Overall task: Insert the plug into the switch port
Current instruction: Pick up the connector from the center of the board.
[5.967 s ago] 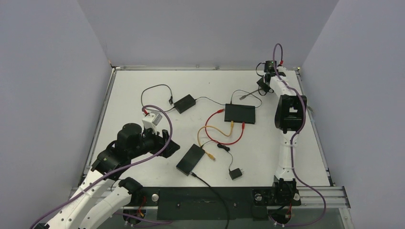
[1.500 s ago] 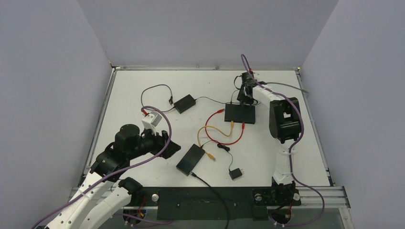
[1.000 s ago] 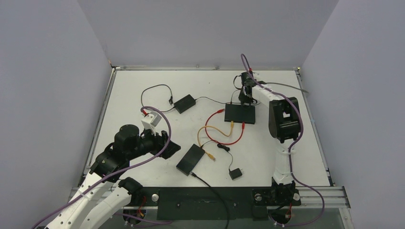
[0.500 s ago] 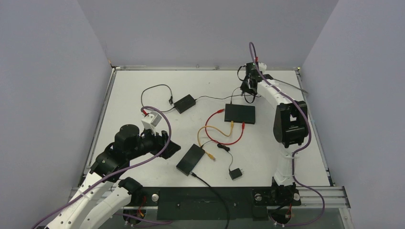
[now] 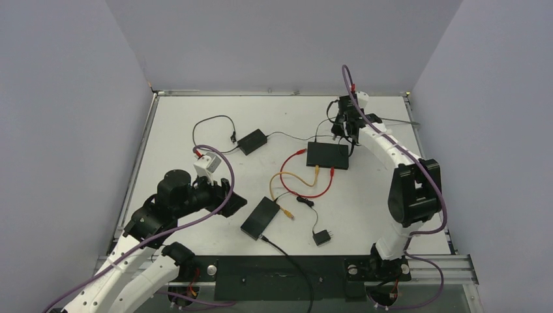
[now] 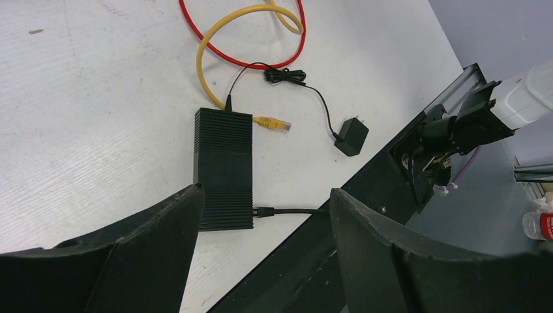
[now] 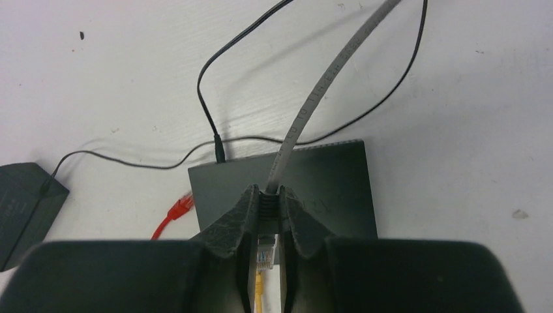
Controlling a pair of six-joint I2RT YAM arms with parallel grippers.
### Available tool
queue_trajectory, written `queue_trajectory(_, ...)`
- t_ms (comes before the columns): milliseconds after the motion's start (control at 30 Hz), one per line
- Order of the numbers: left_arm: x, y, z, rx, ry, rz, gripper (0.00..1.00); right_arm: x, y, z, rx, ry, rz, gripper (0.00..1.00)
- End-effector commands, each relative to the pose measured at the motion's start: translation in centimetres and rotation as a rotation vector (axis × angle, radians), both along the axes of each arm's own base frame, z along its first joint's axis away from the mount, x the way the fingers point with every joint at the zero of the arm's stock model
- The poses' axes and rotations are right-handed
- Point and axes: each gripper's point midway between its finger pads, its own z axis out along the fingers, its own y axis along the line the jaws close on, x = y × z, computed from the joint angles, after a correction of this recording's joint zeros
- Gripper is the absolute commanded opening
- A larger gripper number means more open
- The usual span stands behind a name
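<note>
**A:** Right wrist view: why is the right claw (image 7: 266, 199) poised over the switch (image 7: 332, 176)?

**B:** It's clamped on the plug (image 7: 265, 251), tip well above the switch, probably lining up. Left claw (image 6: 264, 208) hangs apart, idle.

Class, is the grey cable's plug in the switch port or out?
Out: the right gripper pinches the plug, unseated, over the switch.

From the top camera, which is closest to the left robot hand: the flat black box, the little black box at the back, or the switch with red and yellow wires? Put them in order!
1. Flat black box: just right of the left gripper, near the front.
2. Little black box: farther back, around the middle.
3. Switch: farthest, over on the right side.
</note>
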Motion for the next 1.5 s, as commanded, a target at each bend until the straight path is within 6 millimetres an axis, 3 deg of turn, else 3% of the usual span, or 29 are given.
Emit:
queue_trajectory(0,0.4,-0.2,1.5,-0.029,-0.068,-0.009,0.68,-1.5,2.2,6.5,0.077,-0.164,0.064,0.0)
queue_trajectory(167,0.1,0.0,1.9,-0.041,-0.086,-0.008,0.68,-5.4,5.4,8.0,0.151,-0.198,0.134,0.0)
queue_trajectory(367,-0.1,0.1,2.3,-0.048,-0.106,-0.002,0.68,-9.6,8.2,11.8,0.213,-0.285,0.219,0.0)
queue_trajectory(733,-0.3,0.0,2.3,-0.041,-0.106,0.0,0.68,-14.5,11.2,24.0,0.256,-0.563,0.433,0.0)
queue_trajectory(833,-0.3,0.0,2.2,-0.039,-0.103,0.001,0.68,-16.0,11.4,27.8,0.292,-0.667,0.466,0.0)
queue_trajectory(967,-0.4,0.0,2.1,-0.037,-0.102,-0.002,0.68,-18.0,10.9,30.9,0.319,-0.747,0.495,0.0)
queue_trajectory(1100,-0.4,-0.1,2.3,-0.039,-0.105,-0.004,0.68,-19.7,10.7,31.0,0.331,-0.755,0.528,0.0)
queue_trajectory(1433,-1.8,-1.6,4.6,-0.175,-0.112,-0.08,0.73,-23.8,10.5,26.5,0.348,-0.717,0.627,0.0)
queue_trajectory(1467,-2.1,-2.1,5.0,-0.205,-0.116,-0.109,0.73,-24.4,10.2,27.2,0.373,-0.748,0.624,0.0)
